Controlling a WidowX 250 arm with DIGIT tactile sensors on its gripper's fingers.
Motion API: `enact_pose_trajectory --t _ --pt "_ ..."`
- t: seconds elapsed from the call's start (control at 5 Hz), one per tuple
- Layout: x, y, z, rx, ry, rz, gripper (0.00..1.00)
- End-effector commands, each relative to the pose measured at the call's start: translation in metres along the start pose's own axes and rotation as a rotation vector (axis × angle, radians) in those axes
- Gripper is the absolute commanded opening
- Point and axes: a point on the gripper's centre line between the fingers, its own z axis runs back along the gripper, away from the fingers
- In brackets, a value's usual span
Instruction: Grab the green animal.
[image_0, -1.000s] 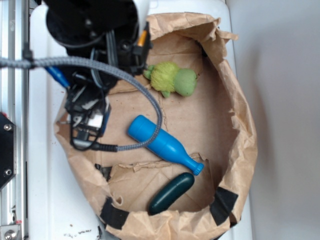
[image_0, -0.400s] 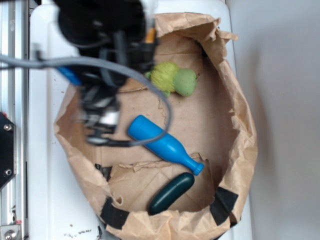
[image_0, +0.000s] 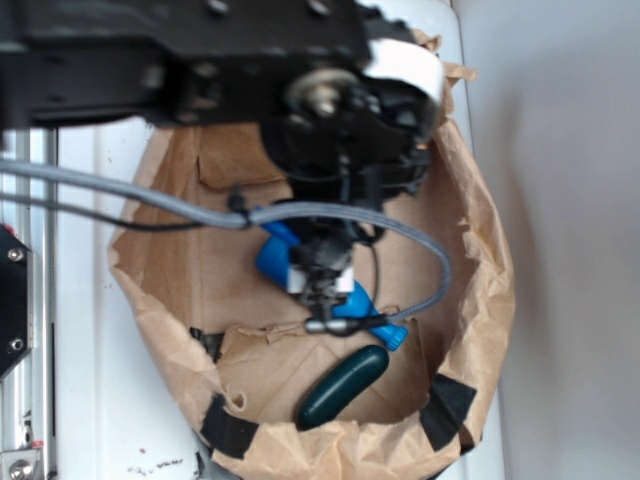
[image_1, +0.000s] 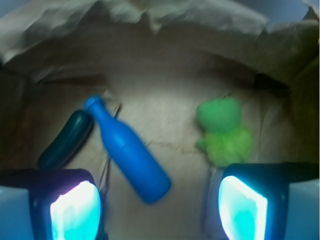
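Crumpled brown paper bag (image_0: 480, 300), its rim rolled down and patched with black tape, sits on a white worktop (image_0: 90, 410) and walls in everything that matters. From the exterior view the arm's black body covers the upper part of the bag, so the green animal is hidden there; only the wrist view shows it. In that view the green animal (image_1: 224, 131) lies on the bag's paper floor ahead of the hand (image_1: 159, 207) and off toward the right-hand finger, its smooth round head pointing away from the camera and its fuzzy yellow-green body nearer, just above the tip of the right pad (image_1: 242, 207). Its long axis runs roughly away from the hand, head far and body near. The hand is spread wide and empty, both glowing pads apart with bare paper between them. The blue bottle (image_1: 127, 152) lies diagonally in the middle of the gap's line (closer to the centre than the toy is), neck up-left, and the dark green capsule (image_1: 66, 140) rests beside its neck on the left. Judging from this, the hand would need to shift toward the right of the wrist view before descending, or it risks closing on the bottle instead.
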Motion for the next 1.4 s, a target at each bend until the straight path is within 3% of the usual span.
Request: enact_pose_trajectory --t 0.0,0.4,1.2 --pt "0.015 0.009 -0.005 0.002 -0.058 -0.068 1.00" --pt "0.021 0.026 -0.027 0.053 -0.054 -0.049 1.00" --pt "0.021 0.041 -0.034 0.068 -0.037 -0.037 1.00"
